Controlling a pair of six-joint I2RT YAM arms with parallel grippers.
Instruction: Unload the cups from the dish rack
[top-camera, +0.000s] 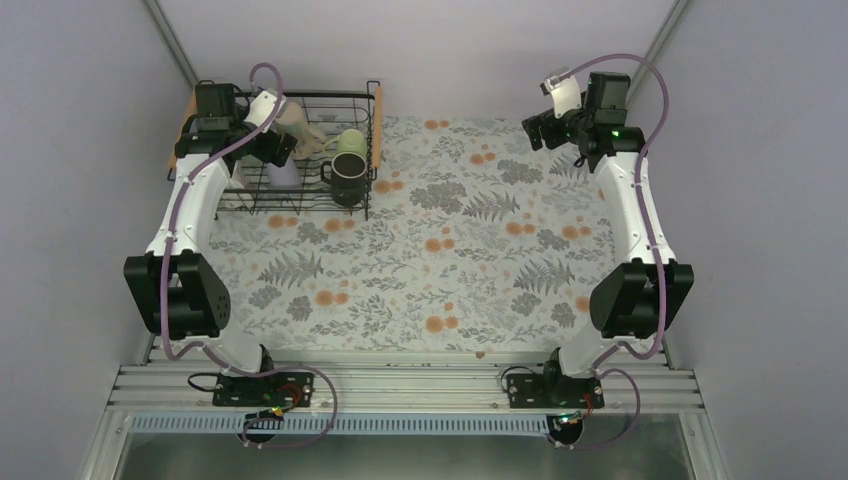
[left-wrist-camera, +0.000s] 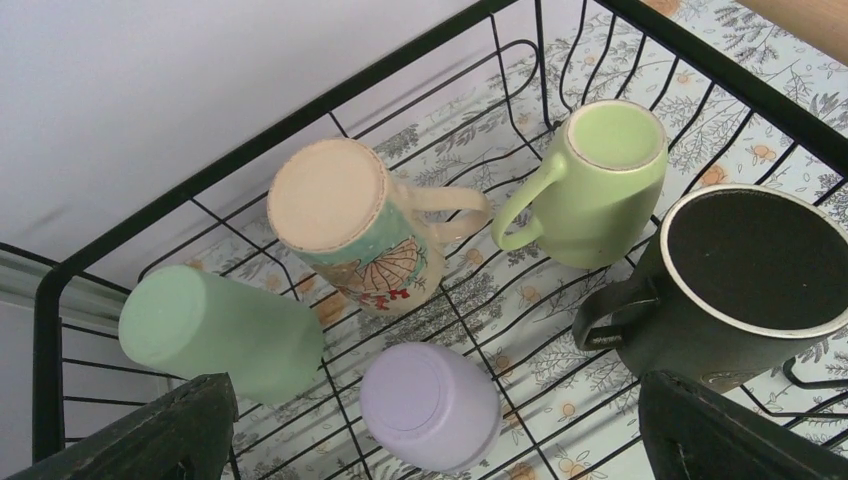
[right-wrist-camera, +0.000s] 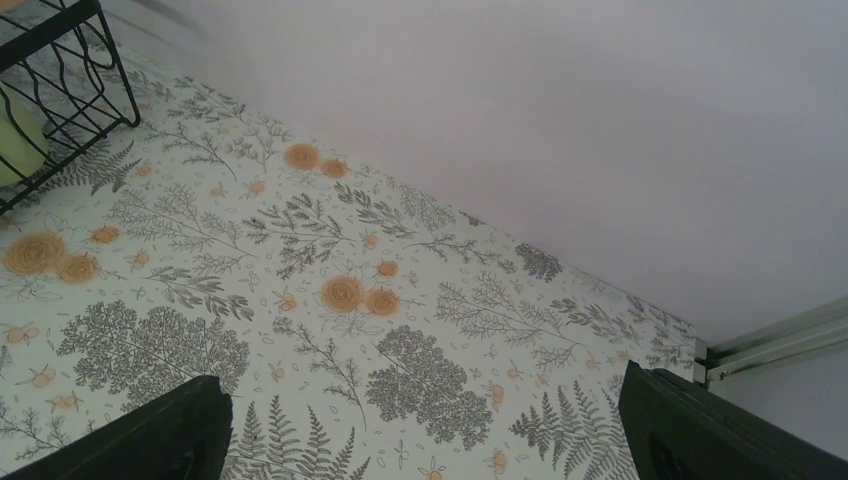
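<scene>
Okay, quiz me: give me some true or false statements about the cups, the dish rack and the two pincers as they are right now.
1. Six cups show in the dish rack. True.
2. The left pincer is shut on the lavender cup. False: it is open above the rack and holds nothing.
3. The beige patterned mug sits between the mint green tumbler and the light green mug. True.
4. The right pincer is over the rack. False: it is open over the patterned table, off to the rack's side.
5. One cup stands on the table outside the rack. False: every cup in view is inside it.
</scene>
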